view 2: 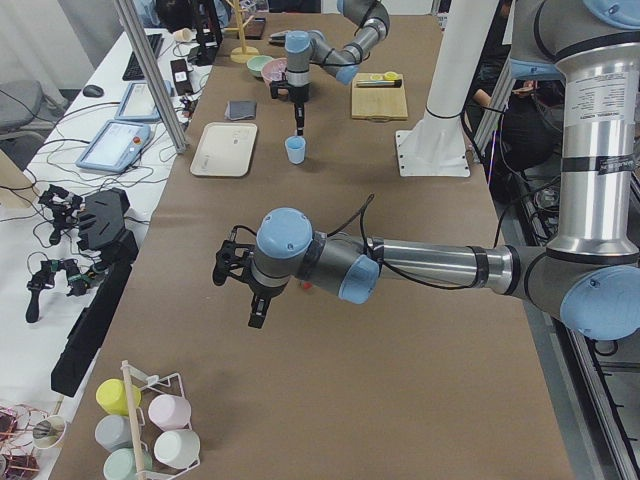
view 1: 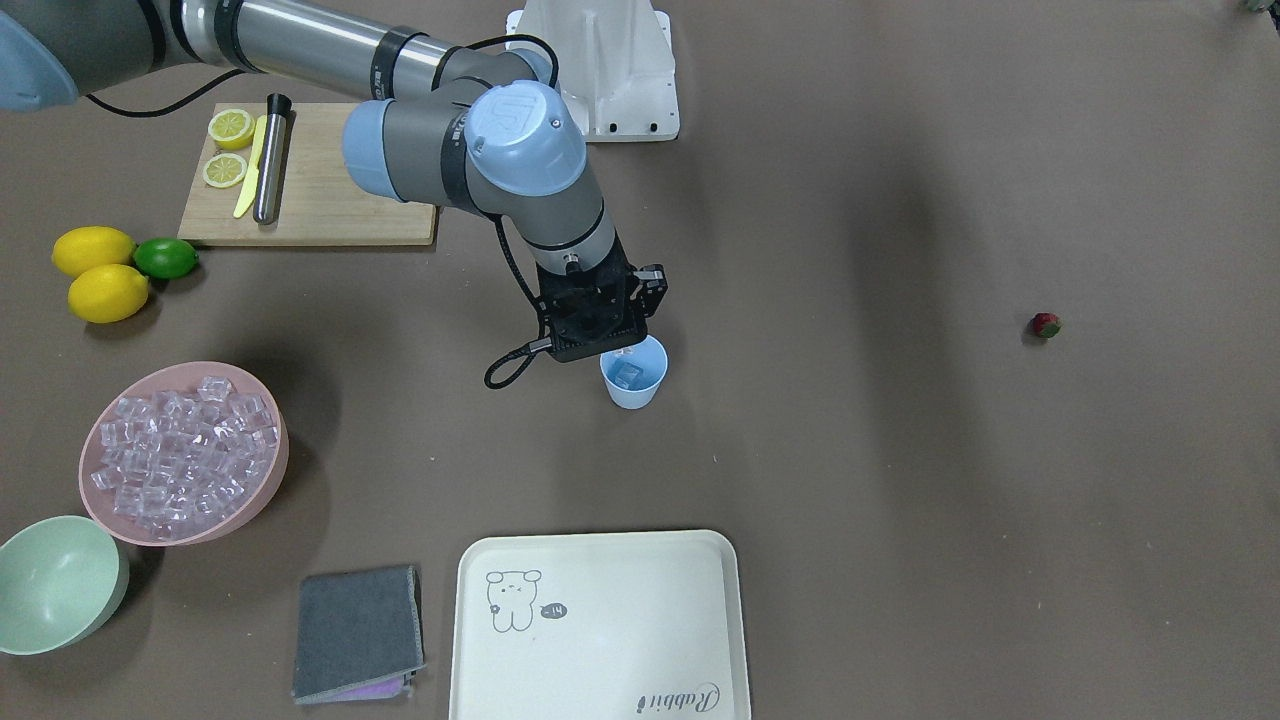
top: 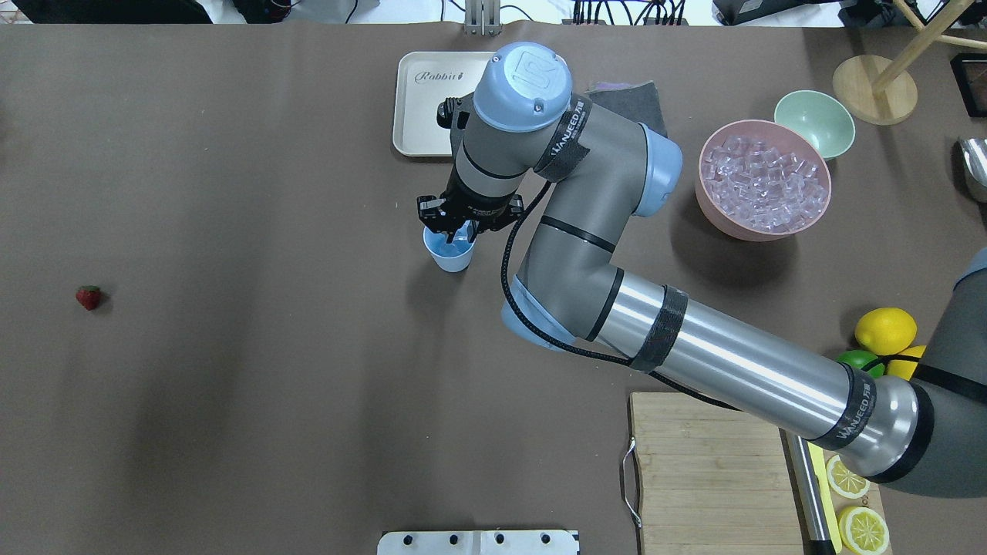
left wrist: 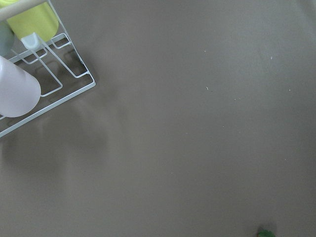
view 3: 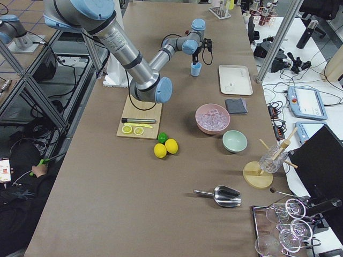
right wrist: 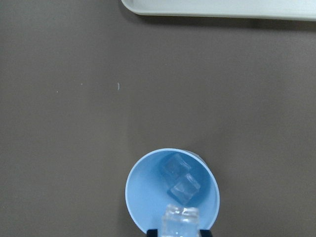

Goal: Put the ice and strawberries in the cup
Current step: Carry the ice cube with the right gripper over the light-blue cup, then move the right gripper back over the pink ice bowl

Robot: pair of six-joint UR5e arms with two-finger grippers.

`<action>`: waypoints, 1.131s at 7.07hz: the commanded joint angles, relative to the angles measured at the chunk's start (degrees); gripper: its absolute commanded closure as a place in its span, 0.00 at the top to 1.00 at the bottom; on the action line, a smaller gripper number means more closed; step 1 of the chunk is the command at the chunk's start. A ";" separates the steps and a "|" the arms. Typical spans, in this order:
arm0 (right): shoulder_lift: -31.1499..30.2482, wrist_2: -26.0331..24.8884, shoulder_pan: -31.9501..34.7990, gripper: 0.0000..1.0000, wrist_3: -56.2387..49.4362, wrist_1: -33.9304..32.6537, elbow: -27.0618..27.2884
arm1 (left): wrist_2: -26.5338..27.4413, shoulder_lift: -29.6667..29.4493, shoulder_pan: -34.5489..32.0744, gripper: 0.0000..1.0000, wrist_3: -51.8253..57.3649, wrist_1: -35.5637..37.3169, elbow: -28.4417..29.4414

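The light-blue cup (view 1: 633,385) stands upright mid-table with two ice cubes (right wrist: 178,178) inside. My right gripper (right wrist: 180,231) hangs just above its rim, shut on a third ice cube (right wrist: 181,218); the overhead view shows it over the cup (top: 449,254). More ice fills the pink bowl (view 1: 270,480). The strawberry (top: 89,297) lies alone on the table, far from the cup. My left gripper (view 2: 257,315) hovers near the strawberry in the exterior left view only; I cannot tell whether it is open or shut.
A cream tray (view 1: 600,625) and grey cloth (view 1: 358,632) lie near the cup. A green bowl (view 1: 55,585), lemons and a lime (view 1: 165,257), and a cutting board (view 1: 310,180) with lemon slices sit on the right arm's side. A wire cup rack (left wrist: 34,74) stands near the left wrist.
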 commanded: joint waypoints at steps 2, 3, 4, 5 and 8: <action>1.14 0.47 0.56 0.99 1.80 -0.35 0.28 | 0.07 -0.36 0.00 0.98 -0.38 -0.01 0.03; 0.89 1.69 2.31 0.99 1.63 -0.79 1.33 | 0.07 -0.54 0.00 0.98 -0.47 0.16 -0.76; -0.59 4.66 5.28 0.99 1.37 -1.14 2.30 | -0.11 -0.80 1.30 0.98 -0.47 0.08 -1.72; -5.83 6.52 8.97 0.99 0.15 -2.54 7.35 | -0.11 -0.80 3.58 0.98 -1.43 -0.10 -2.95; -24.56 11.52 18.55 0.99 -13.71 -2.64 20.74 | -5.29 1.55 5.17 0.98 -2.48 -10.74 -4.03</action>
